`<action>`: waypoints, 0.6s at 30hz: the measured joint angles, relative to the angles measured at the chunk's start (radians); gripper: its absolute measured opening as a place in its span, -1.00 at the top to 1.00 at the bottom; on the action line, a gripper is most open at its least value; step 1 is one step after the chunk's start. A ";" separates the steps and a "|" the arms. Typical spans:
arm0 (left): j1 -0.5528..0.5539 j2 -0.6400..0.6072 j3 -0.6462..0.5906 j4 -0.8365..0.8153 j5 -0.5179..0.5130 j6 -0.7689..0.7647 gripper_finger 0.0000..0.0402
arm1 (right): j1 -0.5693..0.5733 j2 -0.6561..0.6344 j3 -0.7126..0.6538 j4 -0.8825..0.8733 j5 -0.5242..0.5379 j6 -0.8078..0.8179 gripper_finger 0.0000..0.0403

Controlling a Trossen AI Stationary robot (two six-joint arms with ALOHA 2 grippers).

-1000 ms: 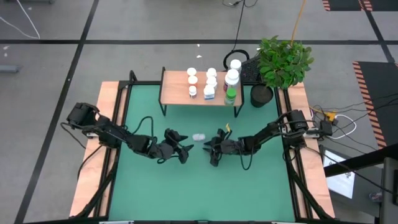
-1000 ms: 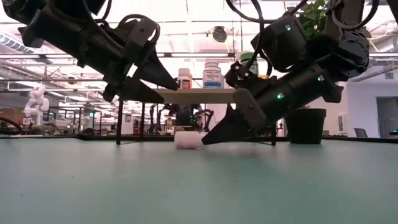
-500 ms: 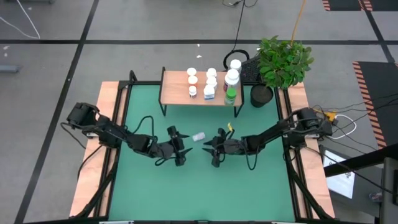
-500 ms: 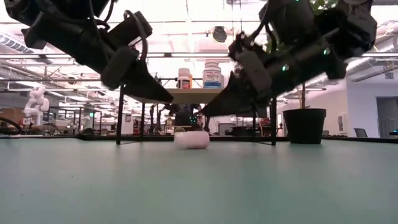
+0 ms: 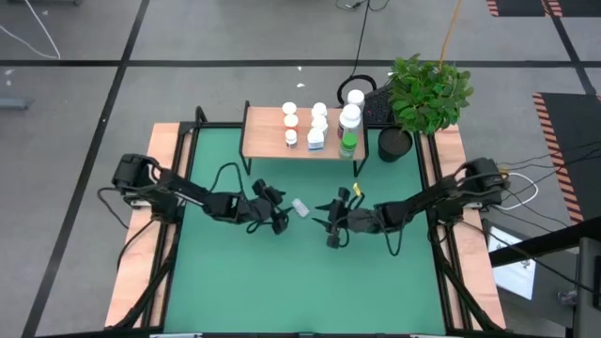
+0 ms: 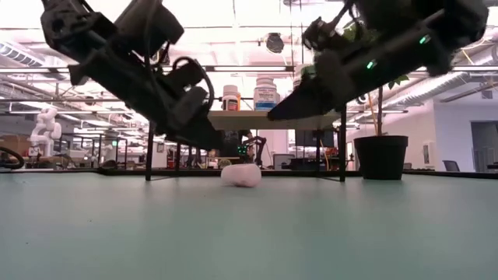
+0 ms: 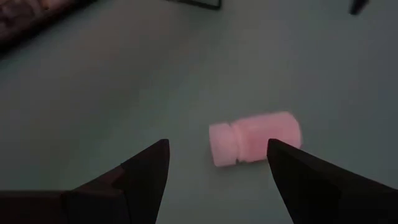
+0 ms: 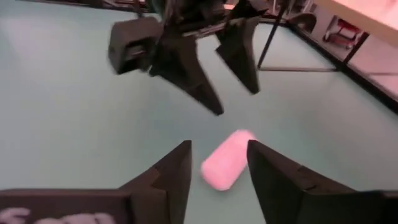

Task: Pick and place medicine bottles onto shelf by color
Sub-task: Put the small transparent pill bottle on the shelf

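Note:
A pink medicine bottle (image 5: 300,207) with a white cap lies on its side on the green mat; it also shows in the low view (image 6: 241,174). My left gripper (image 5: 273,208) is open just left of it, and the bottle (image 7: 255,140) lies ahead of its fingertips. My right gripper (image 5: 330,222) is open to the bottle's right and raised above the mat (image 6: 282,114); the bottle (image 8: 227,160) shows past its fingertips. The shelf (image 5: 268,133) stands at the far edge and carries several upright bottles (image 5: 317,127).
A black plant pot (image 5: 395,144) with a leafy plant (image 5: 427,92) stands right of the shelf. Wooden strips (image 5: 158,188) run along the table's left and right sides. Open green mat (image 5: 300,282) lies toward the near edge.
My right gripper has risen from beside the pink bottle and drawn slightly toward the table's right edge. My left gripper has moved toward the far edge and down, nearing the bottle's left side. The bottle stays lying on the mat.

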State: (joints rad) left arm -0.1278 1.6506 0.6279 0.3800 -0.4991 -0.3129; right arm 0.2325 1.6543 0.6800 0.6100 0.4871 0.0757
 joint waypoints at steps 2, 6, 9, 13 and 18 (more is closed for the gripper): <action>0.006 0.018 0.000 -0.008 0.001 -0.037 -0.36 | -0.029 0.050 -0.001 0.070 -0.014 -0.030 0.12; -0.001 0.033 -0.001 -0.024 0.002 -0.068 -0.36 | -0.095 0.185 0.021 0.240 -0.017 -0.102 -0.20; -0.023 0.033 0.000 -0.031 0.002 -0.093 -0.36 | -0.123 0.259 0.063 0.247 -0.020 -0.009 -0.43; -0.054 0.033 0.000 -0.034 0.002 -0.102 -0.36 | -0.133 0.326 0.121 0.142 -0.079 0.099 -0.58; -0.075 0.033 0.000 -0.035 0.003 -0.142 -0.36 | -0.135 0.370 0.157 0.079 -0.095 0.137 -0.47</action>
State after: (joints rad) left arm -0.2029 1.6836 0.6277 0.3449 -0.4961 -0.4546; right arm 0.0975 2.0243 0.8371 0.6894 0.3923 0.2126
